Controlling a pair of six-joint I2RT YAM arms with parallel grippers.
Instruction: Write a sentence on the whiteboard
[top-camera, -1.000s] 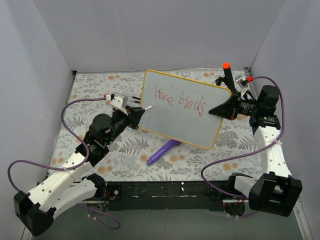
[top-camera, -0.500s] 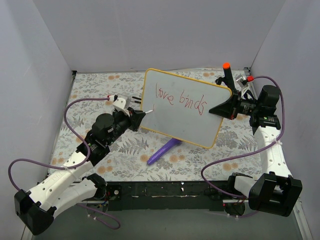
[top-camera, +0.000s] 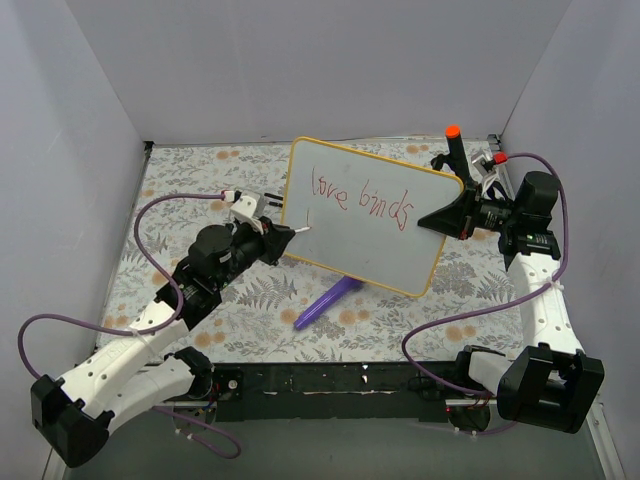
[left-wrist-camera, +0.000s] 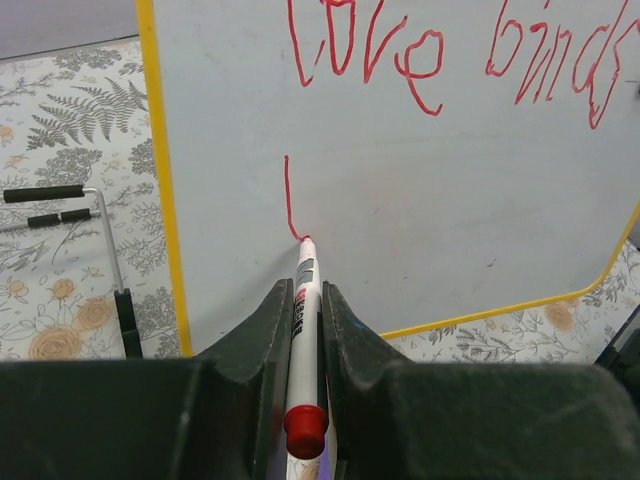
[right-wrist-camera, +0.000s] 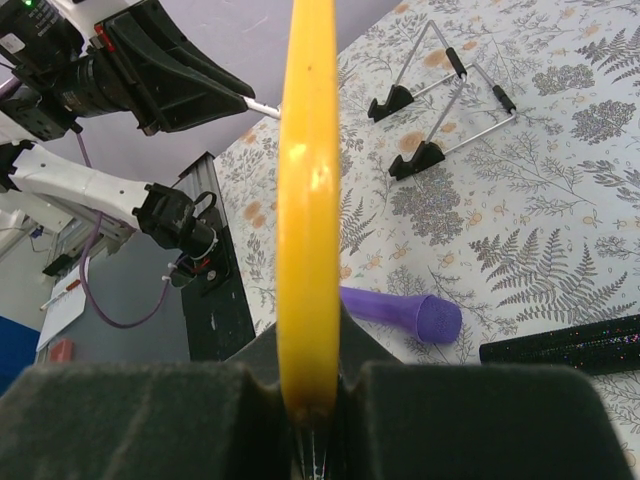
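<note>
- With right gripper (right-wrist-camera: 310, 378), pinches tight on yellow edge of white rectangular yellow-framed whiteboard (top-camera: 350, 240), held tilted over floral table (top-camera: 200, 180)
- With left gripper (left-wrist-camera: 302, 300), clamps white red-capped marker (left-wrist-camera: 305, 265), tip touching whiteboard under "love"
- Shows red cursive sentence (top-camera: 358, 198) across top
</note>
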